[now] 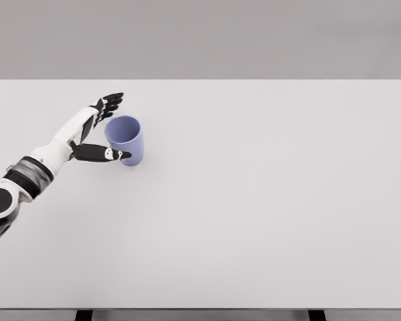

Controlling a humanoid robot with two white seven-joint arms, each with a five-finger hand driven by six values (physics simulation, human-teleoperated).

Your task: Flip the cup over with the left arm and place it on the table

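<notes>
Blue cup stood upright on the worktop; left robot hand spread wide beside it, should probably let go gently.

Wide white surface, plain top, dark legs just visible at the near edge. One thing on it: blue cup, left of centre twd the far side, standing w/ opening up, slightly tilted look. Rest of the top bare white.
</notes>
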